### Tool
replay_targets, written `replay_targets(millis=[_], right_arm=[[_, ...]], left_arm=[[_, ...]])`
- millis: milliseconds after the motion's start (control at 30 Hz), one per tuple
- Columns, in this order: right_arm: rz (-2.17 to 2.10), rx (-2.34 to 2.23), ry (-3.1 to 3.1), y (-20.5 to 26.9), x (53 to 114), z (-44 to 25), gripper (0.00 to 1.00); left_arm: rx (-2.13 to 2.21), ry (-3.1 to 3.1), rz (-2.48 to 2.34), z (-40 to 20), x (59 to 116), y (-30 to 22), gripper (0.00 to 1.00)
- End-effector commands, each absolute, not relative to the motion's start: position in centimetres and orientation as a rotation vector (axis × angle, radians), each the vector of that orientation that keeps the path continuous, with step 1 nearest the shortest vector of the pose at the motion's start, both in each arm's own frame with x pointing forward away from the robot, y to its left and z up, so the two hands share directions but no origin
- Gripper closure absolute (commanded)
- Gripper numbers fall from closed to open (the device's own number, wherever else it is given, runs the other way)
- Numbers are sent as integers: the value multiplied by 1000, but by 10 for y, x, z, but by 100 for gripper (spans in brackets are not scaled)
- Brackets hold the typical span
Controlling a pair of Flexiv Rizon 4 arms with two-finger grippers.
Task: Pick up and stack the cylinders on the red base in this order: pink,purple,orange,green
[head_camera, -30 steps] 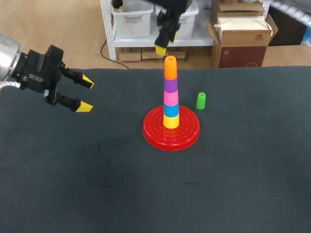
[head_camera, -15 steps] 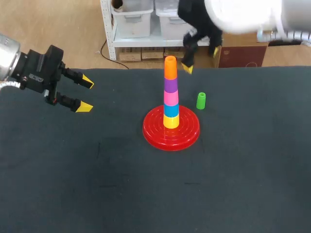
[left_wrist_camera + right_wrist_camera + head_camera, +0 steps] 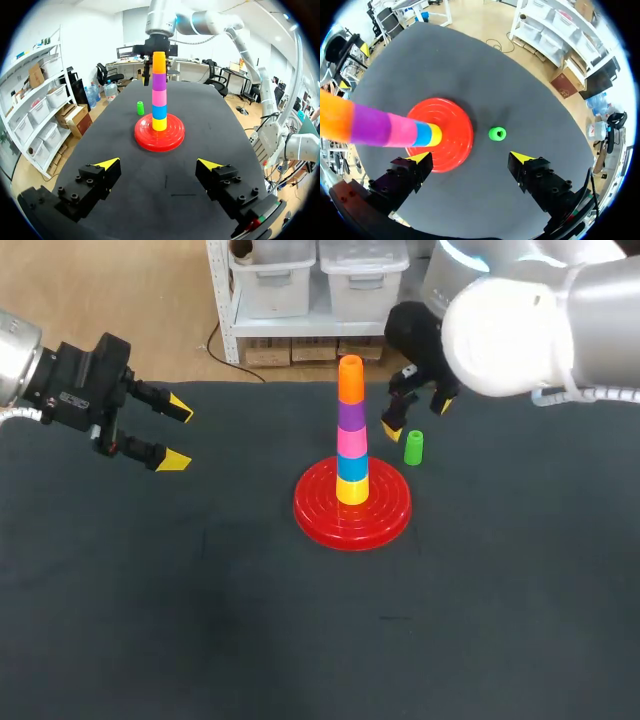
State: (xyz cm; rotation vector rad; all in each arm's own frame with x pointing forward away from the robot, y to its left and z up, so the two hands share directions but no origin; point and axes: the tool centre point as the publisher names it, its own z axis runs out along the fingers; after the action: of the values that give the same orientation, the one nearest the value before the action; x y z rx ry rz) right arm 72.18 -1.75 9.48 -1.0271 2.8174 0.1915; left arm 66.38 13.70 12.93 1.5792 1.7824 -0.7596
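Green cylinder (image 3: pixel 414 447) stands upright on the tabletop (image 3: pixel 200 640), past the middle toward the far edge, just beside the far right rim of the red base (image 3: pixel 312 518). On the base is a tower (image 3: pixel 350 430): yellow, blue, pink, purple and orange from the bottom up. Green is the only piece not on it.

My right gripper (image 3: pixel 417 418) hangs over the green cylinder with its fingers spread wide and nothing in them. My left gripper (image 3: pixel 178 434) is near the left edge of the tabletop, well apart from everything, also spread and empty.

Handling, my guess: a small hollow plastic piece, light and stiff. The smooth wall is probably a bit slippery, and it tips easily if a finger nudges it. I'd come straight down and pinch it across the side wall at about mid-height, with one finger on each side. A light squeeze should be enough. The tower is tall and narrow, so the carry needs to pass well clear of it.

What each view adds:
- The head view shows the cylinder upright, but it looks nearly against the base rim.
- The right wrist view looks down on it and shows the dark open top. It also shows a clear strip of tabletop between the cylinder and the base, and that the cylinder sits ahead of the fingers, not yet between them.
- The left wrist view shows the tower side-on and straight, with the right gripper partly hidden behind its top.
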Motion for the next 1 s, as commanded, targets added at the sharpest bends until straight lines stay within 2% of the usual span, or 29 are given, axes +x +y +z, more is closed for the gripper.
replay_targets(millis=[33,467,1000], right_arm=[[189,-1075,2909,-13,747,79,0],[125,-1163,2989,-27,768,52,0],[-6,-1195,2967,-29,760,31,2]], left_arm=[[1576,1779,-756,129,662,138,0],[1576,1779,-756,129,662,138,0],[1576,1779,-756,129,662,138,0]])
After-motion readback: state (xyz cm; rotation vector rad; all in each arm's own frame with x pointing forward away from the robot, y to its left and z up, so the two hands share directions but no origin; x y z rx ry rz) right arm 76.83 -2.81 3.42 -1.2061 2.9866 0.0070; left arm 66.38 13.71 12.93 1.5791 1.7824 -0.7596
